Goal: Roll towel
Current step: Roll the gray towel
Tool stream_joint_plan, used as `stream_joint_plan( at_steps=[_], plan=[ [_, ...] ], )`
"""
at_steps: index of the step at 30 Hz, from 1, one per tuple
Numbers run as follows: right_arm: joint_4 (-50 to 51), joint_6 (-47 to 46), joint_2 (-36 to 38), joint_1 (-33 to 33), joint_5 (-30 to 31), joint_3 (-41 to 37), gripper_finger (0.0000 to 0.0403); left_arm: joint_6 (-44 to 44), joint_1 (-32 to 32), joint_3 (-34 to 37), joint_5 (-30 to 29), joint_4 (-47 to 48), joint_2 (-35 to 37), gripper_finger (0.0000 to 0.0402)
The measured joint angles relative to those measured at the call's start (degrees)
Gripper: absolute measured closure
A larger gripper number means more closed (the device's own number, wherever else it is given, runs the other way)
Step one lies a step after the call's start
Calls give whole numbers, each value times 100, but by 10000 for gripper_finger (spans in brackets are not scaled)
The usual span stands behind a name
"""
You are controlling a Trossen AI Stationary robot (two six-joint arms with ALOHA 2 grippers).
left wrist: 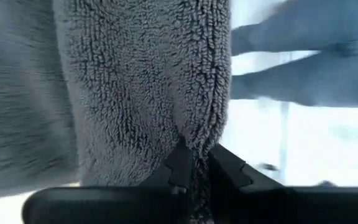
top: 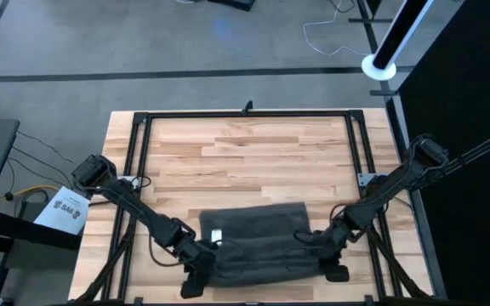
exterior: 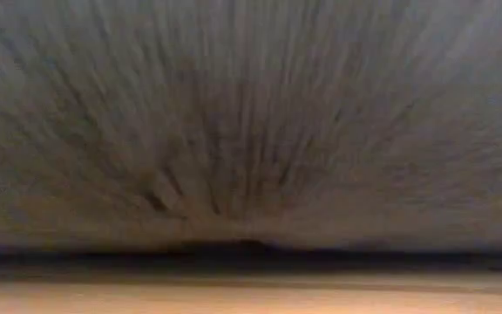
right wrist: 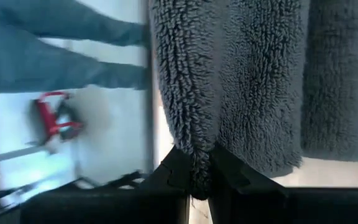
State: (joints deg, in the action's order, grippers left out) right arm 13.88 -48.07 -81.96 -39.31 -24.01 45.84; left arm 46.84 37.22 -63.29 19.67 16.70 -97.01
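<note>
The dark charcoal-grey terry towel [top: 258, 240] lies on the wooden table [top: 253, 153] near its near edge, its near part doubled into a thick fold. A small white label [top: 216, 236] shows at its left. My left gripper [top: 204, 265] is shut on the towel's near-left end. My right gripper [top: 323, 257] is shut on its near-right end. The low view is filled by blurred towel cloth [exterior: 251, 122]. My left gripper pinches a fold of the towel [left wrist: 194, 140] between its two fingers at the towel's near-left end, with the cloth bunched between the fingertips. My right gripper pinches a bunched fold of the towel [right wrist: 197, 146] between its two fingers at the near-right end.
A black metal frame [top: 245, 113] runs around the table's far and side edges. A white paper [top: 66, 209] lies off the table's left side. A person's legs [left wrist: 303, 56] show beyond the table in the wrist views, also a red object [right wrist: 51, 118] on the floor.
</note>
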Motion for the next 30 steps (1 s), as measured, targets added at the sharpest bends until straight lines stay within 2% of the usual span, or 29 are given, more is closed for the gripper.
stream_joint_plan(
  at_steps=[4, 10, 18, 23, 26, 30],
  plan=[
    [486, 151, -10, 334, -52, -37, 386, -119, -210, 77, -6, 176, -24, 386],
    [306, 194, -83, 1002, -622, -379, 386, 6, -642, 685, 327, -133, -52, 386],
    [-122, 58, -154, 663, -803, -416, 386, 386, -213, 792, 365, -858, -11, 386],
    [-301, -28, -372, 773, -818, -650, 386, 139, -267, 816, 162, -563, -175, 386],
    [-87, -22, -468, 901, -579, -708, 386, 42, -450, 838, -88, -333, -271, 386],
    [-32, -87, -626, 920, -610, -691, 386, 30, -572, 816, -61, -286, -357, 386]
  ],
)
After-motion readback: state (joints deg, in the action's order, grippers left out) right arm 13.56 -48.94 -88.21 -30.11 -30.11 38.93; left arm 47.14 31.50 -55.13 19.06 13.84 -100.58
